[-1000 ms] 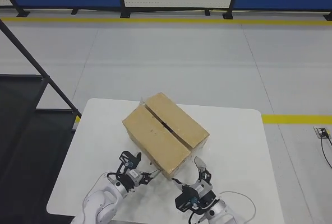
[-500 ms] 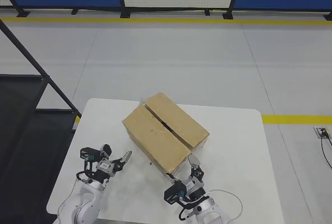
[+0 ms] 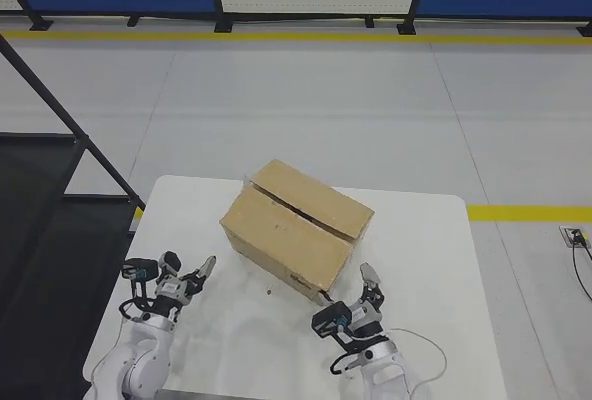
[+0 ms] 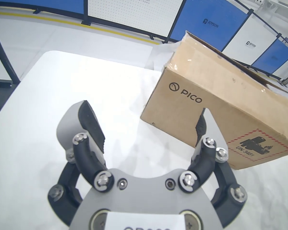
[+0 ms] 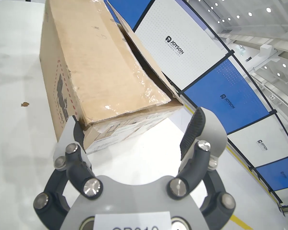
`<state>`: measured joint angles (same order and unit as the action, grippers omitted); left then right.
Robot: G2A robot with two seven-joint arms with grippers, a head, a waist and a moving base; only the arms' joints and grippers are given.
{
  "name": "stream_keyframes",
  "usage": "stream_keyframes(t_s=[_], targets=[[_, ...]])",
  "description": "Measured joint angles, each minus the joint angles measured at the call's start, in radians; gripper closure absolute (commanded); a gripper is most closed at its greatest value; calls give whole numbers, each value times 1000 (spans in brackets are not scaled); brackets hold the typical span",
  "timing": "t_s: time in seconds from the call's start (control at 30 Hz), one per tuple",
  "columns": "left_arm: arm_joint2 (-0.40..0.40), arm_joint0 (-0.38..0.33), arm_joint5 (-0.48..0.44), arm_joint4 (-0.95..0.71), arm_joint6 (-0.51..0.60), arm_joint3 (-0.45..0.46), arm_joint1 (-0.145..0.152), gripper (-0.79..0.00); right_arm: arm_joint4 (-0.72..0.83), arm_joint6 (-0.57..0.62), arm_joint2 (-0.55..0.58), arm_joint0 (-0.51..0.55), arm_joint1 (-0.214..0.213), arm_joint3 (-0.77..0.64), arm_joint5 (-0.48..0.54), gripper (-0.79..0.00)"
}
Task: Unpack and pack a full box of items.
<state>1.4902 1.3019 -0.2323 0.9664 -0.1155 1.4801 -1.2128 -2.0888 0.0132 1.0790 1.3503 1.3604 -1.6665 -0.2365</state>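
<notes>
A brown cardboard box [image 3: 294,226] stands slantwise in the middle of the white table [image 3: 426,260]. Its top flaps are down, with a dark gap along the seam [image 5: 136,56]. A red-framed label [image 4: 254,146] marks its near side. My left gripper [image 3: 187,268] is open over the table's near left part, well apart from the box [image 4: 206,92], with nothing between its fingers [image 4: 91,120]. My right gripper [image 3: 347,286] is open at the box's near right corner [image 5: 91,130]. One of its fingers [image 5: 73,130] is close to that corner.
A small brown scrap [image 3: 267,292] lies on the table in front of the box, also visible in the right wrist view [image 5: 25,104]. A black frame [image 3: 66,130] stands left of the table. Bare tabletop lies right of the box.
The left gripper drew back from the box to the left. The right gripper shifted a little right. The box has shifted, so its near side face now shows from above.
</notes>
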Motion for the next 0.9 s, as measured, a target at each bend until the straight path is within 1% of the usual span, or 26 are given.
stream_keyframes(t_s=[0.4,0.5,0.53,0.6,0.67,0.7,0.8,0.9], targets=[[12,-13,40,-9,14,-13,-2,-785,30,31,75,17,0,-19,-16,-785],[9,-16,38,-11,42,-14,-3,-785,64,23,86,25,1,-33,-15,-785],[8,-16,32,-10,49,-13,-2,-785,90,8,86,29,2,-43,-1,-785],[7,-16,32,-9,48,-13,-2,-785,182,-73,89,43,-1,-74,87,-785],[7,-16,34,-9,46,-13,-2,-785,214,-123,92,45,-3,-79,161,-785],[8,-16,34,-9,46,-13,-2,-785,207,-115,92,45,-3,-78,162,-785],[8,-16,34,-9,46,-13,-2,-785,197,-86,92,44,-3,-77,119,-785],[9,-26,52,-8,48,-25,-3,-785,201,-89,93,44,-2,-80,120,-785]])
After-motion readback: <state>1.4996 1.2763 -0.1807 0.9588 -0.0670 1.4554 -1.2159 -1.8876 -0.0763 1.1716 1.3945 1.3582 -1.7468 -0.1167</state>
